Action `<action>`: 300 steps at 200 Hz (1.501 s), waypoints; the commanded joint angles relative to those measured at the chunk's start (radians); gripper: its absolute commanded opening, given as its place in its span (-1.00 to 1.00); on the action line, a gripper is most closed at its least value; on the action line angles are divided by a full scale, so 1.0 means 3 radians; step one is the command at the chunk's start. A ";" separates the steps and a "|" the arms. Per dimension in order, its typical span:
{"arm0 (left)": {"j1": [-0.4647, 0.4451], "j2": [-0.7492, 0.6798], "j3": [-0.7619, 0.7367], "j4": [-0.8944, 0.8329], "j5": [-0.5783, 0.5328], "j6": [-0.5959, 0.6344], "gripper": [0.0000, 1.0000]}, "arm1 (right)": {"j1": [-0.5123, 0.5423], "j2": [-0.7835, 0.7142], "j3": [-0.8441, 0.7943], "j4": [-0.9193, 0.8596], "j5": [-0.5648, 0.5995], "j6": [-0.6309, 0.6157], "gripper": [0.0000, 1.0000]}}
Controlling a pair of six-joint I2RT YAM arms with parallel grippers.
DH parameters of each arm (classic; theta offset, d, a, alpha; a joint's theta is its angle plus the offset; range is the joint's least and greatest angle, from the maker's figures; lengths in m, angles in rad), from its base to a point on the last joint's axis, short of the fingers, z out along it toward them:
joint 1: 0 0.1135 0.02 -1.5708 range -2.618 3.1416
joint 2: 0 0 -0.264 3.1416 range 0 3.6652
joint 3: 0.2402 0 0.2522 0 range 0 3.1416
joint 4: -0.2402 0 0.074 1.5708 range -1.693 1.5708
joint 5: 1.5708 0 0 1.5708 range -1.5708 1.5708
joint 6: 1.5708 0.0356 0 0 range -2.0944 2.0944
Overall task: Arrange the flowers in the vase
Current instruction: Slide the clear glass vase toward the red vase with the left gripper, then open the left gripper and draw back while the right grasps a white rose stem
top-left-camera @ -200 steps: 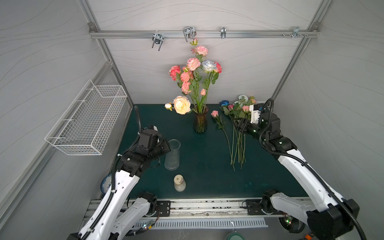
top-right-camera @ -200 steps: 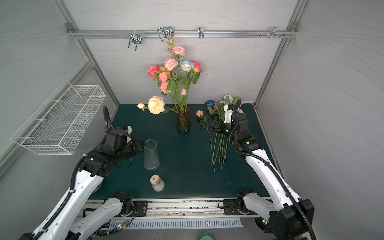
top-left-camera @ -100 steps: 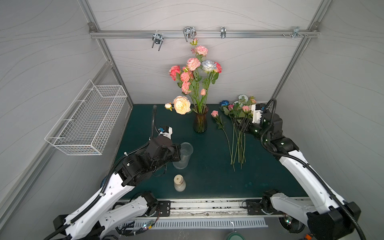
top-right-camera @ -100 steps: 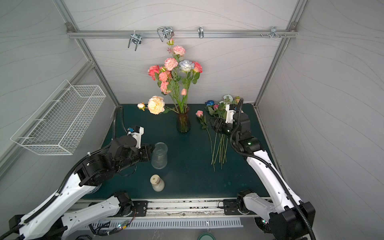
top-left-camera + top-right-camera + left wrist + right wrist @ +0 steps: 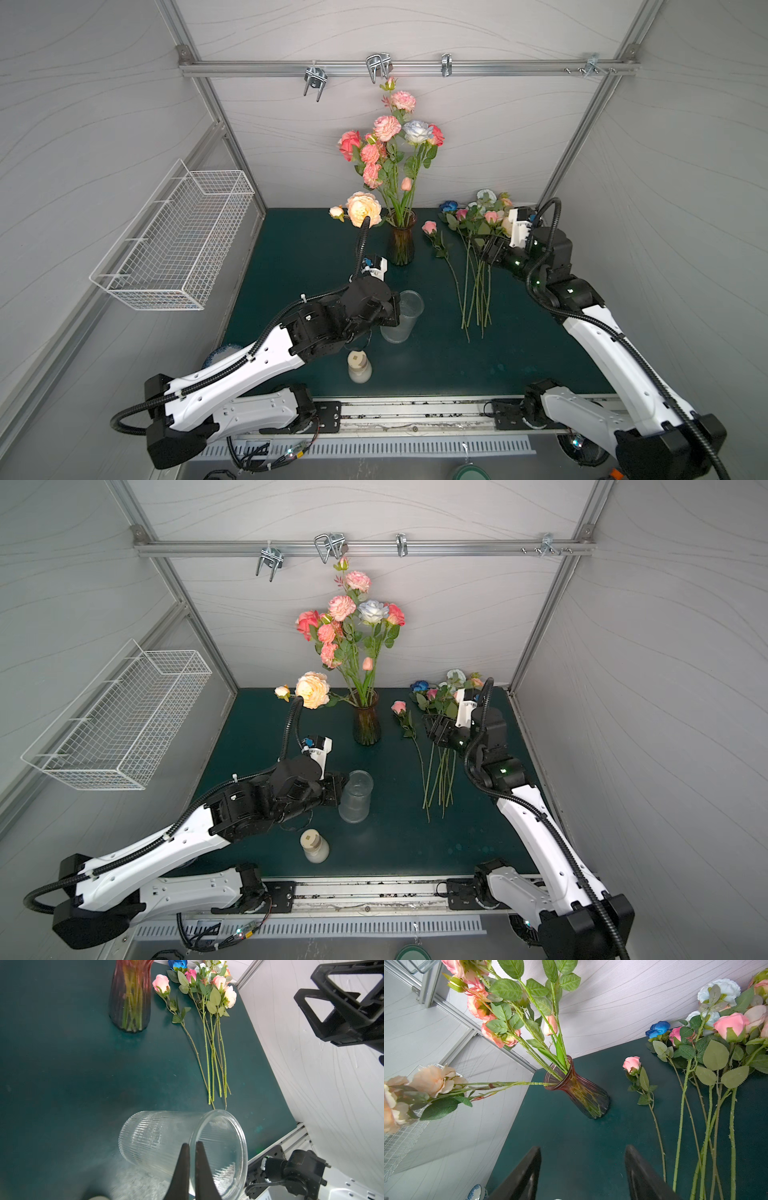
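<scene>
Heads up: the top views barely show either set of jaws, since the left gripper (image 5: 192,1145) sits behind its own black wrist and the right gripper (image 5: 582,1148) blends into leaves. The wrist views sort it out. The left jaws are pinched nearly together on the rim of the clear ribbed glass cylinder (image 5: 158,1138); can't tell if it's off the dark green mat (image 5: 291,257). The right jaws gape wide, holding nothing, over bare mat. The loose long-stemmed flowers (image 5: 715,1054) lie flat just beside them, cut off at the frame edge. The dark tinted ribbed glass vase (image 5: 583,1095), already holding pink and coral blooms, stands well apart from the jaws.
</scene>
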 commanded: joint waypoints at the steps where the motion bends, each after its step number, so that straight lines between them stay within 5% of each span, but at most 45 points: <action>1: -0.0008 -0.0003 -0.0017 0.0594 -0.0022 -0.0210 -1.00 | -0.0018 -0.0066 -0.0040 -0.0056 -0.0048 -0.0009 0.31; 88: 0.0235 0.0099 -0.0285 0.0402 0.0129 -0.0475 -1.00 | -0.0019 -0.0066 -0.0030 -0.0061 -0.0089 0.0009 0.31; 133: 0.0254 -0.0042 -0.0340 0.0318 0.0008 -0.0465 -0.15 | -0.0016 -0.0033 -0.0015 -0.0082 -0.0142 0.0007 0.31; 213: 0.0254 -0.0416 0.0118 0.0122 -0.0056 -0.0129 0.45 | -0.0013 0.0263 0.0110 -0.0324 -0.0038 -0.0016 0.40; 245: 0.0253 -0.0762 0.0177 0.0183 -0.0024 0.0117 0.68 | -0.0034 0.0980 0.0223 -0.0520 0.0144 -0.0083 0.36; 257: 0.0253 -0.0883 0.0137 0.0176 -0.0065 0.0195 0.96 | -0.0038 0.1289 0.0285 -0.0516 0.0216 -0.0101 0.32; 300: 0.0252 -0.1130 -0.0015 0.0104 -0.0013 0.0366 0.99 | -0.0054 0.2281 0.0742 -0.0668 0.0665 -0.0166 0.23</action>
